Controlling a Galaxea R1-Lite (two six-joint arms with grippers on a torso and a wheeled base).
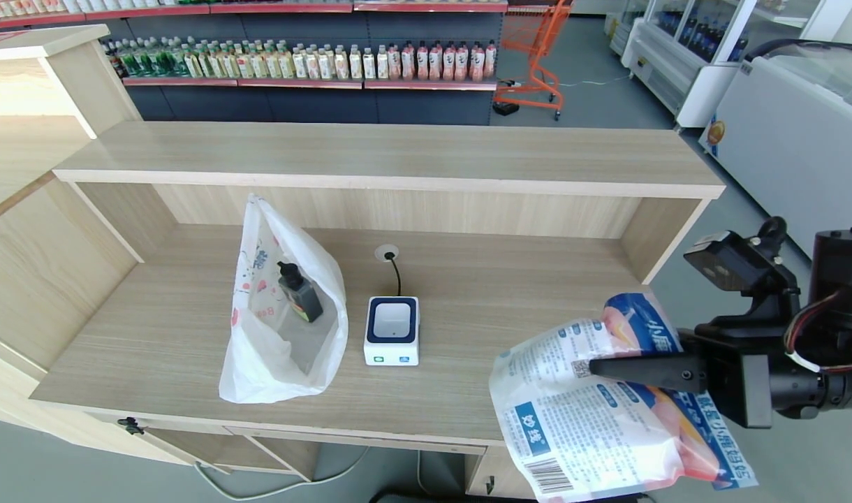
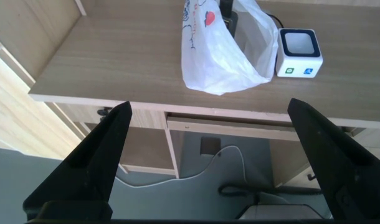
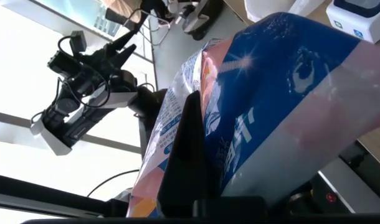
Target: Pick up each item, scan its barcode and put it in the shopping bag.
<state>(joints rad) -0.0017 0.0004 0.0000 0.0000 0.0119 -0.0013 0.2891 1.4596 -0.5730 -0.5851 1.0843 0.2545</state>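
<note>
My right gripper [image 1: 600,368] is shut on a large blue, white and pink package [image 1: 593,426], held off the counter's front right corner. Its barcode [image 1: 548,476] sits at the lower edge, facing up. In the right wrist view one dark finger [image 3: 187,149] lies across the package [image 3: 283,93]. A white scanner [image 1: 392,330] with a dark blue top stands mid-counter. To its left the white shopping bag [image 1: 258,349] stands open with a dark bottle [image 1: 300,292] inside. My left gripper [image 2: 209,165] hangs open above the counter's front edge, facing the bag [image 2: 218,59] and scanner [image 2: 299,53].
The wooden counter [image 1: 482,307] has a raised back shelf and side walls. The scanner's cable [image 1: 396,272] runs to a hole at the back. A drawer front [image 2: 240,127] sits under the counter edge. Store shelves, an orange cart [image 1: 534,52] and freezers stand beyond.
</note>
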